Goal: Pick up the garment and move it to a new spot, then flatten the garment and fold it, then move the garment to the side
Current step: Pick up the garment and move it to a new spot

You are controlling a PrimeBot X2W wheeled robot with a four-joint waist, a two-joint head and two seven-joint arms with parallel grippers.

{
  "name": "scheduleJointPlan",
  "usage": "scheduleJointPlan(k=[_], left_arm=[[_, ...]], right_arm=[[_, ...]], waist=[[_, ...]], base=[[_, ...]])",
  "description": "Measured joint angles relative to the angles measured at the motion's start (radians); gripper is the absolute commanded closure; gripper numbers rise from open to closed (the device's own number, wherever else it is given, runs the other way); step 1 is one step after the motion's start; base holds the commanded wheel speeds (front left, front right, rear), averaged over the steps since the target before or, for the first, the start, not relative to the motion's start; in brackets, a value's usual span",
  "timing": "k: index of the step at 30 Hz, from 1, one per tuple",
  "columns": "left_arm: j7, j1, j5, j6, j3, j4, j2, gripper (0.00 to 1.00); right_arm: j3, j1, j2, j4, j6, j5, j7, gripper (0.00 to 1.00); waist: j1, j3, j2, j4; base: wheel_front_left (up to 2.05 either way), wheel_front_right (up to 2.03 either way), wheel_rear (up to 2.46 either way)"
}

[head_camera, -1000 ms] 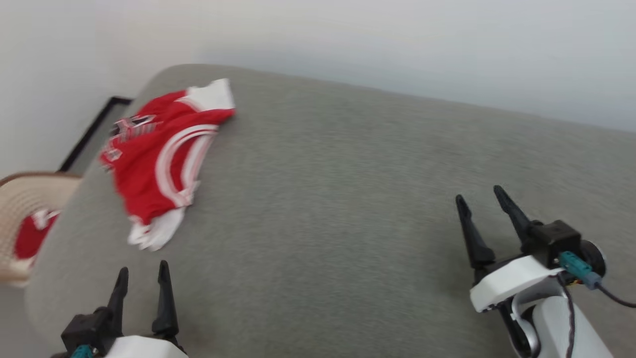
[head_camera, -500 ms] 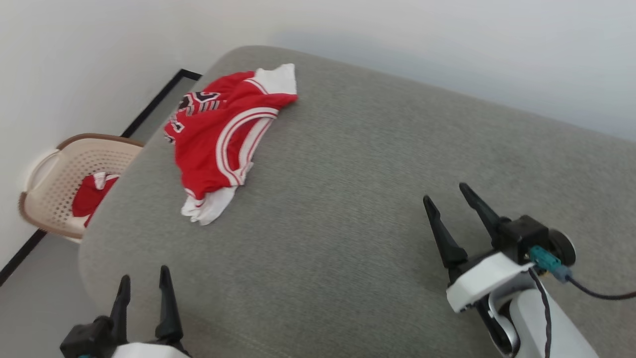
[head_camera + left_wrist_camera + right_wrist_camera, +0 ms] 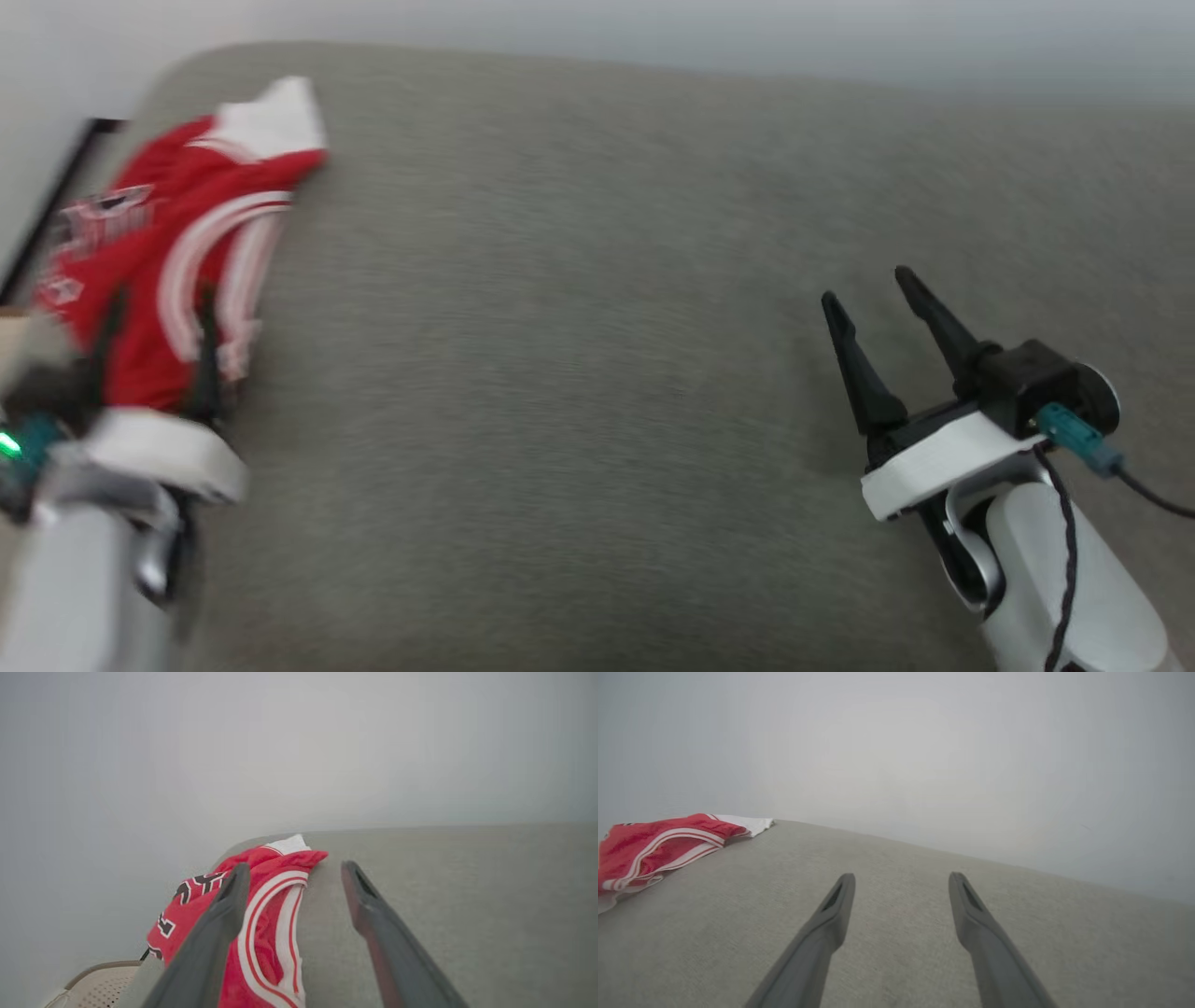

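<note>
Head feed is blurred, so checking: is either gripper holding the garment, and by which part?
Nothing is held. The left gripper stands open over the garment; the right gripper stands open over the grey surface.

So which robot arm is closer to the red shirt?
The left gripper: its open jaws are right by the garment, while the right gripper sits far across the grey cushion.

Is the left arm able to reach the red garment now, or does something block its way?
Probably yes. The left tool is open and points at the garment, which lies loose on the grey surface just ahead; nothing stands between them.
</note>
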Motion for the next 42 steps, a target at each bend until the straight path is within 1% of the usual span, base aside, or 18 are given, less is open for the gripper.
scheduleJointPlan(k=[1, 3, 5, 8, 10, 12, 14, 19, 22, 26, 27, 28, 29, 30, 32, 36, 38, 42], left_arm=[[0.0, 0.0, 0.0, 0.0, 0.0, 0.0, 0.0, 0.0], [0.045, -0.078, -0.021, -0.007, 0.007, 0.074, 0.061, 0.0], [0.129, -0.144, -0.04, -0.009, 0.013, 0.148, 0.122, 0.0], [0.293, -0.207, -0.066, -0.01, 0.012, 0.259, 0.201, 0.0], [0.356, -0.249, -0.067, -0.013, 0.002, 0.297, 0.249, 0.0], [0.447, -0.294, -0.074, -0.013, -0.006, 0.353, 0.29, 0.0], [0.525, -0.32, -0.079, -0.013, -0.009, 0.41, 0.31, 0.0], [0.614, -0.401, -0.059, 0.008, -0.025, 0.499, 0.373, 0.0], [0.639, -0.434, -0.055, 0.026, -0.027, 0.542, 0.398, 0.0], [0.647, -0.471, -0.057, 0.043, -0.021, 0.582, 0.412, 0.0], [0.646, -0.478, -0.057, 0.045, -0.021, 0.588, 0.413, 0.34], [0.644, -0.484, -0.058, 0.052, -0.021, 0.595, 0.415, 0.49], [0.634, -0.485, -0.065, 0.055, -0.016, 0.602, 0.413, 0.98], [0.624, -0.486, -0.072, 0.06, -0.013, 0.608, 0.407, 1.0], [0.593, -0.485, -0.069, 0.065, -0.021, 0.611, 0.392, 1.0], [0.504, -0.474, -0.052, 0.081, -0.044, 0.601, 0.378, 1.0], [0.471, -0.477, -0.042, 0.074, -0.061, 0.583, 0.358, 1.0], [0.43, -0.515, -0.021, 0.041, -0.118, 0.524, 0.321, 1.0]], right_arm=[[0.0, 0.0, 0.0, 0.0, 0.0, 0.0, 0.0, 0.0], [-0.006, -0.009, 0.003, -0.012, 0.0, 0.006, 0.0, 0.0], [-0.01, -0.02, 0.007, -0.028, 0.0, 0.008, 0.0, 0.0], [-0.019, -0.028, 0.016, -0.051, 0.0, 0.012, 0.0, 0.0], [-0.024, -0.032, 0.02, -0.063, 0.0, 0.014, 0.0, 0.0], [-0.027, -0.033, 0.019, -0.077, 0.0, 0.014, 0.0, 0.0], [-0.027, -0.033, 0.017, -0.085, 0.0, 0.015, 0.0, 0.0], [-0.028, -0.046, 0.017, -0.125, 0.0, 0.023, 0.0, 0.0], [-0.023, -0.055, 0.024, -0.158, 0.0, 0.023, 0.0, 0.0], [-0.02, -0.055, 0.025, -0.196, 0.0, 0.022, 0.0, 0.0], [-0.021, -0.054, 0.025, -0.209, 0.0, 0.018, 0.0, 0.0], [-0.024, -0.053, 0.024, -0.222, 0.0, 0.016, 0.0, 0.0], [-0.026, -0.051, 0.023, -0.232, 0.0, 0.011, 0.0, 0.0], [-0.027, -0.051, 0.023, -0.241, 0.0, 0.005, 0.0, 0.0], [-0.033, -0.049, 0.025, -0.253, 0.0, 0.001, 0.0, 0.0], [-0.044, -0.029, 0.039, -0.256, 0.0, -0.004, 0.0, 0.0], [-0.047, -0.017, 0.05, -0.248, 0.0, -0.004, 0.0, 0.0], [-0.049, 0.004, 0.07, -0.229, 0.0, -0.004, 0.0, 0.0]], waist=[[0.0, 0.0, 0.0, 0.0], [0.0, 0.026, 0.0, -0.044], [0.0, 0.054, 0.0, -0.086], [0.0, 0.092, 0.0, -0.146], [0.0, 0.117, 0.0, -0.182], [0.0, 0.143, 0.0, -0.209], [0.0, 0.17, 0.0, -0.23], [0.0, 0.234, 0.0, -0.263], [0.0, 0.274, 0.0001, -0.276], [0.0, 0.314, 0.0001, -0.293], [0.0, 0.319, 0.0001, -0.296], [0.0, 0.322, 0.0001, -0.298], [0.0, 0.322, 0.0001, -0.299], [0.0, 0.32, 0.0001, -0.298], [0.0, 0.309, 0.0, -0.297], [0.0, 0.271, 0.0, -0.291], [0.0, 0.246, 0.0, -0.286], [0.0, 0.19, 0.0, -0.281]], base=[[0.0, 0.0, 0.0], [0.0, 0.0, 0.0], [0.0, 0.0, 0.0], [0.0, 0.0, 0.0], [0.0, 0.0, 0.0], [0.0, 0.0, 0.0], [0.0, 0.0, 0.0], [0.0, 0.0, 0.0], [0.0, 0.0, 0.0], [0.0, 0.0, 0.0], [0.0, 0.0, 0.0], [0.0, 0.0, 0.0], [0.0, 0.0, 0.0], [0.0, 0.0, 0.0], [0.0, 0.0, 0.0], [0.0, 0.0, 0.0], [0.0, 0.0, 0.0], [0.0, 0.0, 0.0]])
